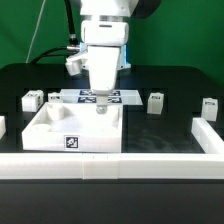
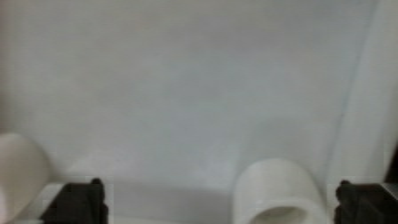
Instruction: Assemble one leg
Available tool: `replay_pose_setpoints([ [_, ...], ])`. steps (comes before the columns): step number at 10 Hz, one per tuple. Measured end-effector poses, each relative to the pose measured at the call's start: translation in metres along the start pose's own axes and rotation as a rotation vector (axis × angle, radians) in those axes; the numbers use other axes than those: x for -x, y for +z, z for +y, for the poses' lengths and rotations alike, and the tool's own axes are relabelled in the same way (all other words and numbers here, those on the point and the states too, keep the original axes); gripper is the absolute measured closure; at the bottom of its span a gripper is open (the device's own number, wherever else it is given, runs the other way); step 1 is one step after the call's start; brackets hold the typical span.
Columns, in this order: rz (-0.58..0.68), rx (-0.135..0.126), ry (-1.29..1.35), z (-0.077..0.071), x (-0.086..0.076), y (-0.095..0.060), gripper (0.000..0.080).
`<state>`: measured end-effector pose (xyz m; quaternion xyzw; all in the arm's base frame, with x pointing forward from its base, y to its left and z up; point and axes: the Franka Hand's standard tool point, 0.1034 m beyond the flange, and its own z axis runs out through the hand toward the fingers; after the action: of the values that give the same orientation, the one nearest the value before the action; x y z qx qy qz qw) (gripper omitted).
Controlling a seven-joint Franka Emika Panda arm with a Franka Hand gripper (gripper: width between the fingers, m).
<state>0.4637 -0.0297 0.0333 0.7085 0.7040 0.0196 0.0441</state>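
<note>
Table (image 1: 170, 75): black, low white wall along the front. Tray (image 1: 40, 135) sits front-centre with the marker board (image 1: 75, 96) just behind it. Gripper (image 1: 100, 113) hangs low over the tray's far edge, jaws spread wide, nothing clamped.

Leg (image 1: 156, 102) stands upright on the table, near the board on the exterior view's right, apart from the gripper. Other legs (image 1: 30, 100): two on the exterior view's left, one far right.

Handling, my guess: small rigid plastic, light, smooth, likely to tip or slip. Pinch across opposite flat sides at mid-height and keep it vertical.

The exterior view gives the layout and the legs. The wrist view shows only a close white surface, both fingertips (image 2: 80, 200) well apart, and a rounded white lump (image 2: 276, 195) between them touching neither, with another at the left edge. Can't tell what those lumps are.
</note>
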Motion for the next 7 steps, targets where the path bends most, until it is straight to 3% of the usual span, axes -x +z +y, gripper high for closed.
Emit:
replay_pose_setpoints([
  [2, -0.004, -0.019, 0.012, -0.020, 0.013, 0.002, 0.0150],
  [7, 0.005, -0.054, 0.042, -0.034, 0.009, 0.022, 0.0150],
])
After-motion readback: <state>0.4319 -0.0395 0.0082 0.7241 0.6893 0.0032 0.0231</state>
